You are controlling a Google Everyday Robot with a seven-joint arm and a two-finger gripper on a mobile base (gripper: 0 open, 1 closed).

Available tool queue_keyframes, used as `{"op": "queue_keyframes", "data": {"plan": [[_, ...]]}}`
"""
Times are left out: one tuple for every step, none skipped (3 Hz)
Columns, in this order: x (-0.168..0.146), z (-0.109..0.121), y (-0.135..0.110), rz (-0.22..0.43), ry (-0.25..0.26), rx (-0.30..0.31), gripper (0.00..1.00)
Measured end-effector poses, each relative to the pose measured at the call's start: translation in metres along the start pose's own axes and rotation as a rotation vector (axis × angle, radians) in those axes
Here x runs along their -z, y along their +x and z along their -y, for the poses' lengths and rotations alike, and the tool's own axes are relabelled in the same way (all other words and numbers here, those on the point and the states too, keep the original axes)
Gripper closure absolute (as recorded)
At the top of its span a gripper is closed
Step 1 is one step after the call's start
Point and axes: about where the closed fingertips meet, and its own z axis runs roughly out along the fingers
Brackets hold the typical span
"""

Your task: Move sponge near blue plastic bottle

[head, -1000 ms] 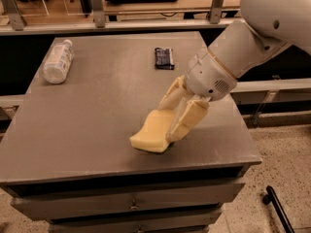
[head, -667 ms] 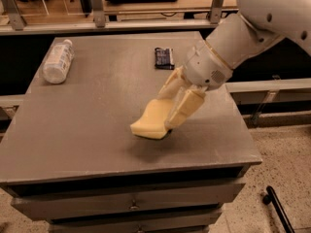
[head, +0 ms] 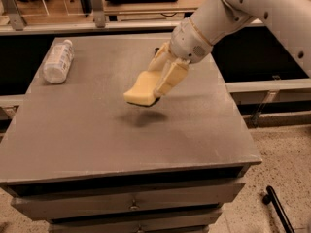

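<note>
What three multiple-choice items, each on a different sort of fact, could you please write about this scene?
1. Where is the blue plastic bottle?
A. At the left rear of the table
B. At the front right corner
C. At the table's centre

2. How many bottles are on the table?
A. None
B. One
C. Three

3. What state is the sponge in?
A. Lying flat on the table
B. Leaning on the bottle
C. Gripped in the hand, lifted above the table

Answers:
1 A: the bottle lies on its side by the left rear edge.
2 B: only that one bottle shows.
3 C: the hand, over the table's middle, is shut on the sponge, whose shadow falls on the surface beneath it.
</note>
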Motion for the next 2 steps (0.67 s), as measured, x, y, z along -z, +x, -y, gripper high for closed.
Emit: {"op": "queue_keyframes", "data": {"plan": [[-0.007,0.038,-0.011,0.03,0.044,0.045,1.0],[-0.027,0.075,-0.032,0.085,0.133,0.038,1.0]]}}
